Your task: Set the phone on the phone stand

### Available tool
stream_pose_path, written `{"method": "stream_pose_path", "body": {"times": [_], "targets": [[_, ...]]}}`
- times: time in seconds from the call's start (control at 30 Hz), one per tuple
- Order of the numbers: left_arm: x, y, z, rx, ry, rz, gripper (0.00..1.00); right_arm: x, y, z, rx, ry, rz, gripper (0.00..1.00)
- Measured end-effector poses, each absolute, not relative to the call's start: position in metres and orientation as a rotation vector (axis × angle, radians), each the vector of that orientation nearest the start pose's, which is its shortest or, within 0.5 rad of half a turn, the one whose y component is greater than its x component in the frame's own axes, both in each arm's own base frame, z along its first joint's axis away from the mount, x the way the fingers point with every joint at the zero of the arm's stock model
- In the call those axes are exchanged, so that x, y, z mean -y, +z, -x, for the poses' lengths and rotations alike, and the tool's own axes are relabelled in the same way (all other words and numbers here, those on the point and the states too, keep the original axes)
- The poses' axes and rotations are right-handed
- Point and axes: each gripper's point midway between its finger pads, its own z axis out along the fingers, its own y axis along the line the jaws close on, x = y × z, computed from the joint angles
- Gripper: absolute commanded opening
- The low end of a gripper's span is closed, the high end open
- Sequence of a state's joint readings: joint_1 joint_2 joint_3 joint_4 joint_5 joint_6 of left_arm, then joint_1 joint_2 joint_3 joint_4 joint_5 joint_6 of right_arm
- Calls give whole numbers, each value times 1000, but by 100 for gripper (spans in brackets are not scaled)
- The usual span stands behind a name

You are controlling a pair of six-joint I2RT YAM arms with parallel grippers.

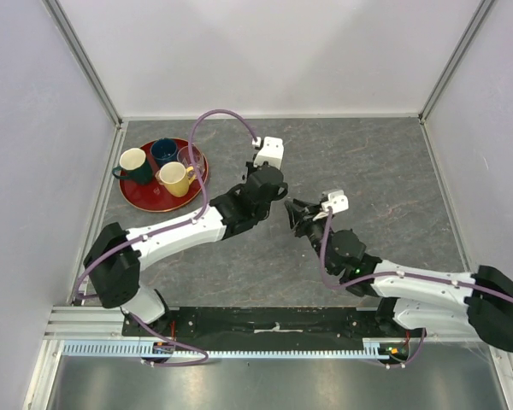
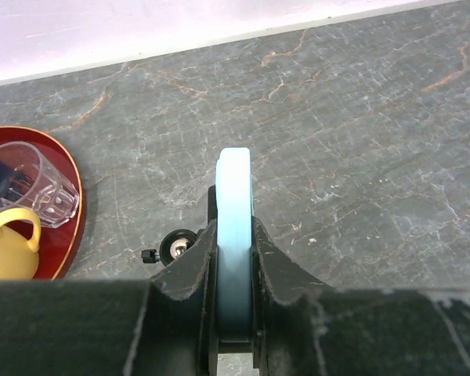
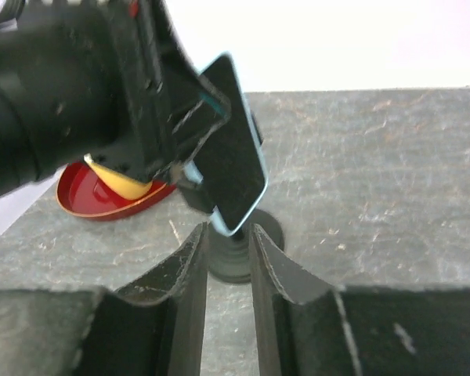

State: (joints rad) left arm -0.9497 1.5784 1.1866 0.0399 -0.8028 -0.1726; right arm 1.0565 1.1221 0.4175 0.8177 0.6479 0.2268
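Just above the phone stand [image 3: 231,265], the phone [image 3: 236,149] is gripped on edge, tilted, by the closed jaws of the left gripper [image 2: 233,243]. Seating is judged not yet done. The right gripper [image 3: 229,235] is seen empty near the stand, jaws narrowly apart. Free worktop [image 1: 385,171] is offered rightward; the red tray [image 1: 141,198] stands well apart.

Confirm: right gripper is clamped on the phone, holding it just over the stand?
Wrong arm. The left gripper is clamped on the phone, holding it just over the stand. The left wrist view shows the phone's light blue edge pinched between that gripper's fingers. The right gripper is up by the stand, fingers apart.
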Motion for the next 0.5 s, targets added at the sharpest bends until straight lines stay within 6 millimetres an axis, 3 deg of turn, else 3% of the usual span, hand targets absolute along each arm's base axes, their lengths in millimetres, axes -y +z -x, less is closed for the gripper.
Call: {"method": "stream_pose_path", "body": {"times": [0.1,0.23,0.27,0.37,0.5], "targets": [[288,232,-350,-1808,-48,-200,2,-244,237,-264,-1482,561,81,42],[283,234,-334,-1839,-104,-266,2,-215,241,-291,-1470,548,89,71],[283,234,-330,-1849,-131,-291,2,-213,236,-296,-1477,555,130,75],[288,234,-314,-1875,-241,-391,2,-230,216,-294,-1517,625,325,85],[285,233,-287,-1895,-356,-546,2,-269,185,-269,-1569,774,625,96]]}}
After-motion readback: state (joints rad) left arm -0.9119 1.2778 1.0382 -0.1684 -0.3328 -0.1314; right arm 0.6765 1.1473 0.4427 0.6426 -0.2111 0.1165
